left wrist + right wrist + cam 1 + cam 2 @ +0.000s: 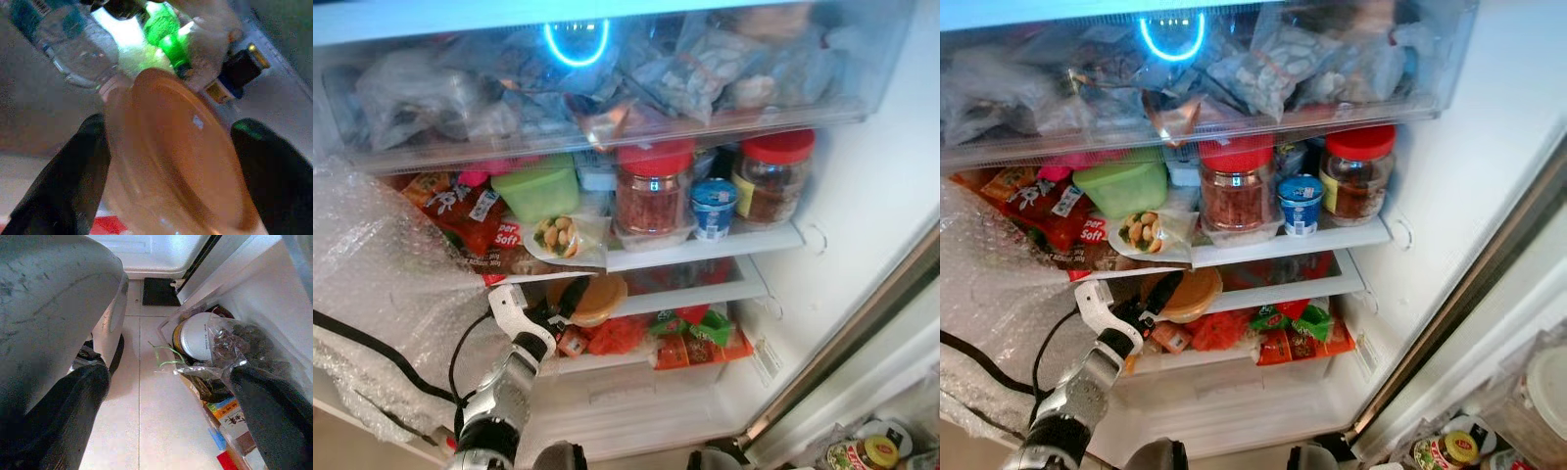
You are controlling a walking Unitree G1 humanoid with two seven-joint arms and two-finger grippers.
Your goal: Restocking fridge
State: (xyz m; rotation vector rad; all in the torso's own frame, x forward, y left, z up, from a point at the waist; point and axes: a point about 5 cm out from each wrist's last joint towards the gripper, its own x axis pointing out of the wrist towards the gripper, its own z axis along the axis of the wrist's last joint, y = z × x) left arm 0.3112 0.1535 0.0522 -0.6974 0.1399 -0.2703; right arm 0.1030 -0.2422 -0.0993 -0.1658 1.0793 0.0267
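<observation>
Open fridge [862, 211] seen from the head camera, its shelves crowded. The left gripper [570, 302] reaches onto the middle shelf [705, 294], its two black fingers [68, 181] clamped on either side of an orange-lidded tub [597, 297]; the left wrist view shows the lid [190, 156] tilted between the fingers, with a clear plastic bottle [63, 34] and a green bottle [166, 29] behind it. The tub sits at the left end of the middle shelf, just beside red and green snack packets [690, 338] lying on the shelf below.

On the upper shelf [705, 247] stand, from left to right, a green container [536, 186], a red-lidded jar [653, 186], a small blue-topped cup [713, 208] and a second red-lidded jar [773, 176]; a red packet [460, 211] and a wrapped food parcel [558, 235] lie in front at left. A clear drawer [607, 78] of bagged goods occupies the top. Bubble wrap [382, 294] hangs at the left.

The right gripper [166, 421] hangs low over a tiled floor [156, 431], fingers apart, near a white-lidded can [200, 335] and packets in the door bin.
</observation>
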